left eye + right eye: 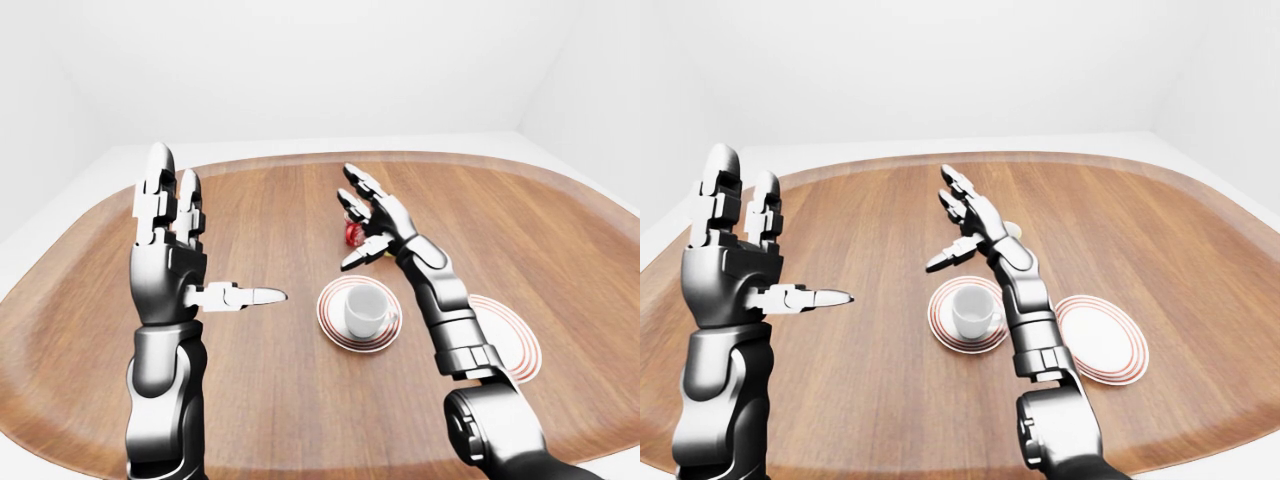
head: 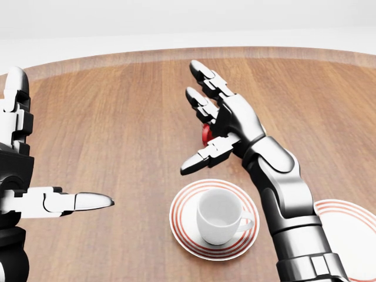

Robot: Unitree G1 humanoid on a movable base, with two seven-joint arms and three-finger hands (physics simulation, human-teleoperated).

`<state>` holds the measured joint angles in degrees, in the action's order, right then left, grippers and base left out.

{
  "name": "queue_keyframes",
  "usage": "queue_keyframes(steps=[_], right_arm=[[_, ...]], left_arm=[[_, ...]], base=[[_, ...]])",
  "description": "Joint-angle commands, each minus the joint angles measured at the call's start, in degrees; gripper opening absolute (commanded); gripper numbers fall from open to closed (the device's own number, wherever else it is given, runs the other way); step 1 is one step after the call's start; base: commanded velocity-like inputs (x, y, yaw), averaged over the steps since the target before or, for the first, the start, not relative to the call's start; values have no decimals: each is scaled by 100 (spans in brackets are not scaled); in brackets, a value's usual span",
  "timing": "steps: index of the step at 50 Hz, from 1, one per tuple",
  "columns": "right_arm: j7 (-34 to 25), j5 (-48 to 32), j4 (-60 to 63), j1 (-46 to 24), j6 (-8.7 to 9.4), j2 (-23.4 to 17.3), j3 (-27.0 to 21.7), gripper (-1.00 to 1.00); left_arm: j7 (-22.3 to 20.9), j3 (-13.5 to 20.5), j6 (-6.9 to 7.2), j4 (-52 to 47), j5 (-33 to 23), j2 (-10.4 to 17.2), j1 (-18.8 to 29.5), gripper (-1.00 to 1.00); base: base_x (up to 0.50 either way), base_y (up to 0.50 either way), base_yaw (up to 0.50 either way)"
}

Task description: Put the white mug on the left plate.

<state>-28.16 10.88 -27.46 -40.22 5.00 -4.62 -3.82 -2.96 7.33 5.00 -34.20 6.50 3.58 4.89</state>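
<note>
The white mug (image 2: pixel 218 217) stands upright on the left red-ringed plate (image 2: pixel 179 230), its handle pointing right. My right hand (image 2: pixel 202 120) hovers open above and beyond the plate, fingers spread, touching nothing. My left hand (image 1: pixel 215 235) is held up open at the left of the views, thumb pointing right, well apart from the mug. The second red-ringed plate (image 2: pixel 352 226) lies to the right, with nothing on it.
A red patterned mug (image 2: pixel 205 135) shows partly behind my right hand. A sliver of the yellow mug (image 1: pixel 1014 229) peeks past the wrist in the right-eye view. The round wooden table (image 2: pixel 117 106) stretches wide to the left.
</note>
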Motion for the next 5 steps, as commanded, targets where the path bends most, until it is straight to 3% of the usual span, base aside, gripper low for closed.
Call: queue_keyframes(steps=[1,5], right_arm=[[1199,1412,1068,694,0,125,-424,100],[1906,2379,2042,1266,0,243,-445,100]], left_arm=[[-5,-24,0,-9,-26,-14,-28,100],[-6,-31,0,-30,-36,-15,-29,100]], base=[[0,0,0],[0,0,0]])
